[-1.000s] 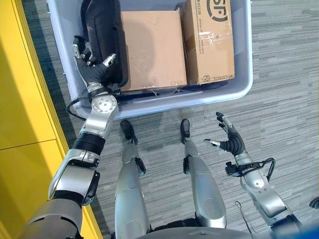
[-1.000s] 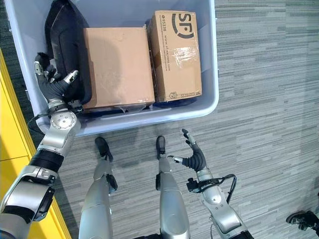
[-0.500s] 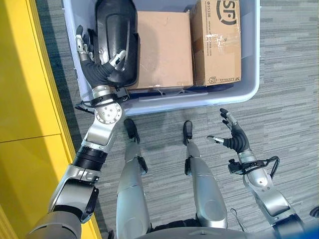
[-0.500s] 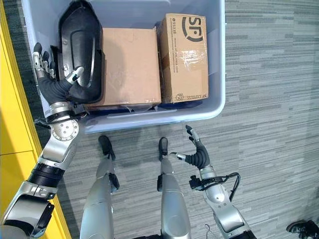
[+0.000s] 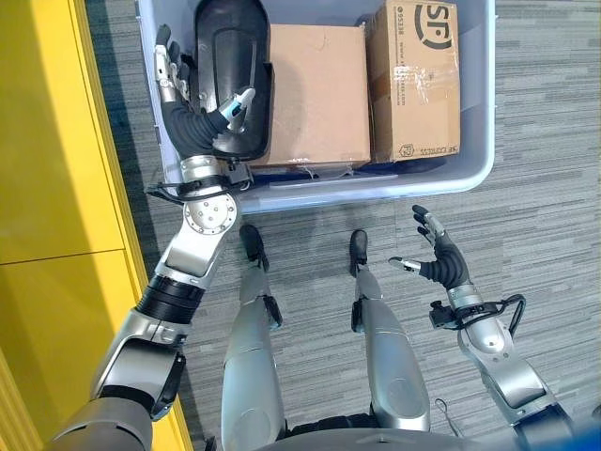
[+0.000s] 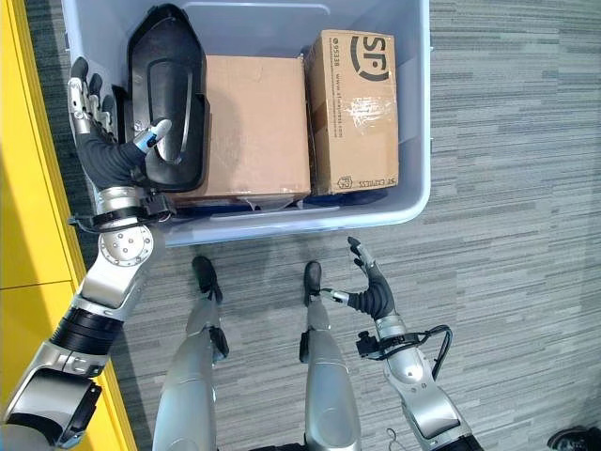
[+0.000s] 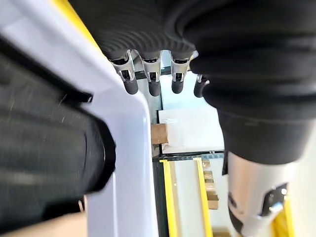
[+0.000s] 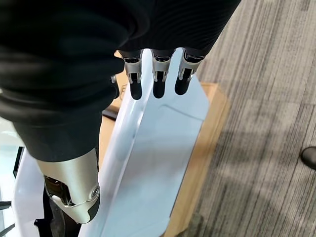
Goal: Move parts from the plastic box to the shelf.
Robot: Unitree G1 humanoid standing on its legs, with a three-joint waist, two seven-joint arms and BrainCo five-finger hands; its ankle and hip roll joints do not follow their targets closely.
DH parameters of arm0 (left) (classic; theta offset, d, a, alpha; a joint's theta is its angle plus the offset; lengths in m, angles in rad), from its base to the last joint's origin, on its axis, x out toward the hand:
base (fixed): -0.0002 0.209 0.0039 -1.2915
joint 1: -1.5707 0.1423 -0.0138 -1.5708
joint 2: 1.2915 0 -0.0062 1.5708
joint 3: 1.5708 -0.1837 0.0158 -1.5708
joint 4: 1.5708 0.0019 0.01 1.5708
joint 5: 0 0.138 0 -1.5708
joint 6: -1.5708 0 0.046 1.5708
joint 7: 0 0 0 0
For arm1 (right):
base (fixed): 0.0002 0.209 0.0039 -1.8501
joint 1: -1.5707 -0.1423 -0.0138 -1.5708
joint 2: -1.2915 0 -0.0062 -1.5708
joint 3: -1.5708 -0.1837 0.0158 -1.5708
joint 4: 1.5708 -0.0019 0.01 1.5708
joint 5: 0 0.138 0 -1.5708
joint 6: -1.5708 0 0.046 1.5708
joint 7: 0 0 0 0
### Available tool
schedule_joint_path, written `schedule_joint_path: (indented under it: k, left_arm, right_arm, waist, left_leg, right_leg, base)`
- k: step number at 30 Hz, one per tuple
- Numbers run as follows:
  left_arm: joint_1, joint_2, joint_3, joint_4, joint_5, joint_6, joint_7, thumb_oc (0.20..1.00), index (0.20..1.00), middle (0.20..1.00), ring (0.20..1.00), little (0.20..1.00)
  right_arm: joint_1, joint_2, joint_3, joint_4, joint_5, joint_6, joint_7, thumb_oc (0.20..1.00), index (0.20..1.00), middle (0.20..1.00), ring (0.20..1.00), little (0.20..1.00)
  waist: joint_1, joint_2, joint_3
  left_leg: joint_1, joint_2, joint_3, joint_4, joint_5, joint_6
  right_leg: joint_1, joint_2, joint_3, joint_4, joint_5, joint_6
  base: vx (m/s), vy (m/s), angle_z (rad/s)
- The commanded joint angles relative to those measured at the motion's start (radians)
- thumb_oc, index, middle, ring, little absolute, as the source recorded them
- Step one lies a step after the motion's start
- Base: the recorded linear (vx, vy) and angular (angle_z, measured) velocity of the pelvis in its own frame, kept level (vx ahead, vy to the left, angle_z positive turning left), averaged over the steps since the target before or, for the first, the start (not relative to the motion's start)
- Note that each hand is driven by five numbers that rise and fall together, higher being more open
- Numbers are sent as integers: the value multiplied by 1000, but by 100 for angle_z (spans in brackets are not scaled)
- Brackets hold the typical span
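your left hand (image 6: 111,150) is open beside the black part (image 6: 169,99) at the left end of the plastic box (image 6: 413,202), so lift the hand out toward the shelf while your right hand (image 6: 368,291) hangs open.

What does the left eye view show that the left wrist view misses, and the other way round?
Left eye view: a plain carton and a printed carton in the box, a yellow panel beside it, and the open right robot hand over the floor. Left wrist view: yellow-edged racks far off, past the fingers. Both: the left robot hand, the black part beside it, and the box wall.
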Motion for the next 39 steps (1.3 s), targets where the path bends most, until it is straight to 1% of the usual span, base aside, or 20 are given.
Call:
schedule_joint_path:
  k: [1, 5, 8, 10, 13, 14, 17, 25, 32, 36, 39]
  left_arm:
    - [-31, 50, 75, 33, 98, -22, 46, 1000, 1000, 1000, 1000, 1000]
    - [-28, 60, 95, 52, 118, -9, 68, 1000, 1000, 1000, 1000, 1000]
    - [-46, 88, 92, 91, 171, 24, 88, 1000, 1000, 1000, 1000, 1000]
    - [-53, 96, 86, 100, 184, 31, 88, 1000, 1000, 1000, 1000, 1000]
    - [-83, 104, 51, 167, 179, 43, 62, 1000, 1000, 1000, 1000, 1000]
    - [-99, 106, 33, 188, 173, 43, 53, 1000, 1000, 1000, 1000, 1000]
    - [-106, 103, 23, 203, 165, 41, 48, 1000, 1000, 1000, 1000, 1000]
    - [-86, 89, 41, 145, 180, 33, 72, 1000, 1000, 1000, 1000, 1000]
    - [-40, 89, 96, 6, 242, 27, 115, 1000, 1000, 1000, 1000, 1000]
    - [-34, 89, 96, -20, 255, 31, 105, 1000, 1000, 1000, 1000, 1000]
    - [-75, 95, 60, 30, 239, 36, 83, 1000, 1000, 1000, 1000, 1000]
  right_arm:
    - [61, -30, -52, -41, 11, -56, -4, 1000, 1000, 1000, 1000, 1000]
    - [63, -33, -52, -38, 9, -58, -8, 1000, 1000, 1000, 1000, 1000]
    - [62, -40, -50, -39, 13, -64, -8, 1000, 1000, 1000, 1000, 1000]
    - [61, -42, -50, -38, 12, -66, -7, 1000, 1000, 1000, 1000, 1000]
    - [66, -44, -46, -35, 19, -69, -3, 1000, 1000, 1000, 1000, 1000]
    - [70, -45, -47, -33, 19, -70, -4, 1000, 1000, 1000, 1000, 1000]
    - [76, -45, -49, -33, 18, -70, -3, 1000, 1000, 1000, 1000, 1000]
    - [81, -47, -47, -34, 21, -73, -3, 1000, 1000, 1000, 1000, 1000]
    - [68, -54, -43, -39, 20, -72, -5, 1000, 1000, 1000, 1000, 1000]
    - [59, -54, -40, -37, 26, -69, -2, 1000, 1000, 1000, 1000, 1000]
    - [61, -57, -37, -37, 26, -68, 0, 1000, 1000, 1000, 1000, 1000]
  waist:
    - [-16, -1, -26]
    - [-17, -5, -23]
    - [-20, -7, -22]
    - [-20, -9, -21]
    - [-25, -11, -21]
    - [-29, -12, -21]
    - [-31, -14, -21]
    - [-27, -9, -21]
    - [-12, 2, -22]
    - [-10, 4, -24]
    - [-15, 4, -21]
  left_leg:
    - [25, 85, -60, 58, -69, -103]
    - [24, 86, -62, 59, -69, -103]
    - [19, 87, -62, 59, -70, -103]
    - [19, 87, -62, 58, -69, -103]
    - [18, 87, -62, 56, -67, -102]
    - [19, 87, -62, 52, -65, -102]
    - [19, 87, -62, 51, -64, -102]
    - [17, 82, -60, 56, -70, -101]
    - [27, 79, -61, 52, -72, -100]
    - [32, 78, -61, 48, -73, -99]
    - [34, 77, -58, 48, -73, -98]
  right_leg:
    - [55, -77, -31, 46, -6, 50]
    - [56, -76, -33, 45, -8, 50]
    - [54, -76, -35, 45, -8, 50]
    - [54, -75, -35, 44, -7, 50]
    - [52, -75, -34, 44, -7, 51]
    - [52, -75, -35, 43, -5, 52]
    - [51, -74, -35, 42, -6, 52]
    - [50, -74, -33, 47, -11, 51]
    - [56, -75, -35, 47, -14, 50]
    - [58, -76, -37, 46, -14, 49]
    - [57, -75, -33, 48, -15, 48]
  base:
    - [0, 0, 0]
    - [0, 0, 0]
    - [0, 0, 0]
    - [0, 0, 0]
    - [0, 0, 0]
    - [10, 6, 3]
    - [5, 1, 1]
    - [0, 0, 0]
    - [0, 0, 0]
    - [0, 0, 0]
    - [0, 0, 0]
